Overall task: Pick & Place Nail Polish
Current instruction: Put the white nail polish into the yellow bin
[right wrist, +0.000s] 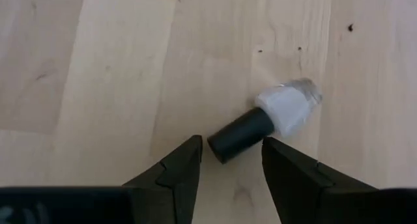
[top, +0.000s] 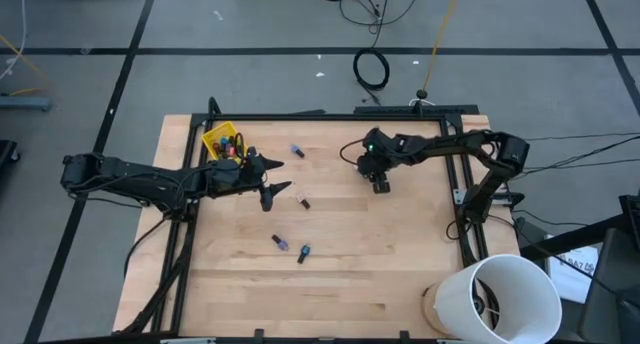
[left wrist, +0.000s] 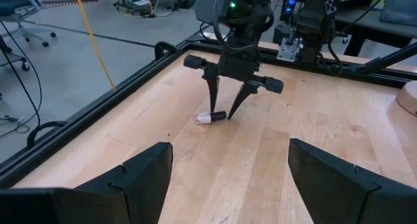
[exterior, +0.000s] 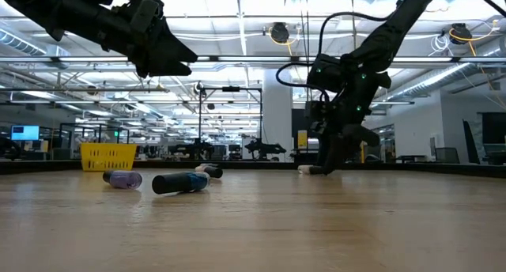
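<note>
Hovering above the wooden desk point(top: 350, 284) on the left side, the left claw point(top: 272, 180) hung with its fingers spread wide and nothing between them, just beside the small yellow bin point(top: 219, 140), which seemed to hold several bottles, though they were too small to make out. Loose nail polish bottles lay nearby: a purple one point(top: 297, 151), a pale one point(top: 304, 202), another purple one point(top: 280, 242) and a teal one point(top: 303, 252). Farther right, the right claw point(right wrist: 231, 160) pointed down at the desk, partly open, its fingertips point(right wrist: 184, 160) on either side of the dark cap of a pale bottle point(right wrist: 288, 107) lying on its side, with a small gap visible.
</note>
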